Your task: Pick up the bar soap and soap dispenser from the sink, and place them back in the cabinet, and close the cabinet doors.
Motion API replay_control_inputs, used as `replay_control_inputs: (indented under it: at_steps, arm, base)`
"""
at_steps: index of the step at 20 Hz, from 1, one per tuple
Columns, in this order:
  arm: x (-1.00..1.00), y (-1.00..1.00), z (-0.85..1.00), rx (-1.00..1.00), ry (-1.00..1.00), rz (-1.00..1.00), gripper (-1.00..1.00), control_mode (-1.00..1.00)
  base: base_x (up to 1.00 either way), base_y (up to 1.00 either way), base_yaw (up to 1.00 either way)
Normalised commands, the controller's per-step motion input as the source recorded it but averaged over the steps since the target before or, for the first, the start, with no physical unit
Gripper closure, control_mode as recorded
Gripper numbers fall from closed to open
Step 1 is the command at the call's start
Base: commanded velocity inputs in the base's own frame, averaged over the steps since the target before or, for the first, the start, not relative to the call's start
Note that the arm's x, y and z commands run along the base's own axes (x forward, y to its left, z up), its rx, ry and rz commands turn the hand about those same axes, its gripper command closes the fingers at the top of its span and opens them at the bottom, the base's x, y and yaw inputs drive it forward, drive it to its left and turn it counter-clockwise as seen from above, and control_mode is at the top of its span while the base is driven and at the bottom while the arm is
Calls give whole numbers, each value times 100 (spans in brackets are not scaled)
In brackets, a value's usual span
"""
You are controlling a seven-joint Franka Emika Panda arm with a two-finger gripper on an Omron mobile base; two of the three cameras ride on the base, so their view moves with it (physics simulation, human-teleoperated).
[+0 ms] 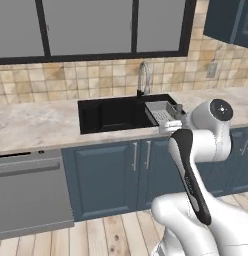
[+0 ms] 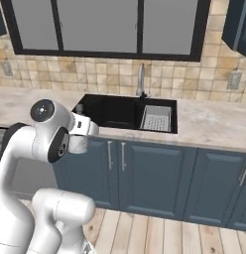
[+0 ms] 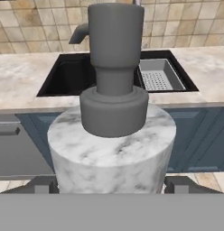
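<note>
1. Soap dispenser [image 3: 111, 153]: squat cylinder with a white-grey marbled body, topped by a stepped dark grey collar and pump head with a short spout to one side. It stands upright between the finger tips [image 3: 41, 184], close before the hand camera, clear of the basin.
2. Gripper [image 3: 111, 184]: two small dark tips set wide, one pressed against each flank of the bottle, clamped on it. In the right base view the bottle [image 2: 78, 144] hangs under the hand in front of the counter edge.
3. Lower cupboard fronts [image 2: 152, 176]: dark blue, panelled, with short silver bar handles.
4. Counter [image 1: 36, 125]: pale mottled stone, smooth.
5. Sink [image 1: 113, 114]: deep black rectangular basin; grey perforated tray [image 1: 163, 111] at its right end; curved silver faucet [image 1: 144, 75] behind.
6. Backsplash [image 2: 105, 77]: tan square tiles.
7. Window panes [image 1: 86, 25]: flat grey, black-framed.
</note>
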Motion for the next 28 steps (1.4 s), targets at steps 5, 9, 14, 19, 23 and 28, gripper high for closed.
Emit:
replay_control_inputs:
  at_steps: [5,9,14,19,23,28]
  arm:
    - [0,0,0,0,0,0,100,100]
    - [0,0,0,0,0,0,100,100]
    - [0,0,0,0,0,0,100,100]
    - [0,0,0,0,0,0,100,100]
    - [0,0,0,0,0,0,100,100]
    - [0,0,0,0,0,0,100,100]
  base:
    - [-41,-58,0]
    - [-33,-71,0]
    - [-20,-69,0]
    - [-10,-70,0]
    - [0,-67,0]
    - [0,-69,0]
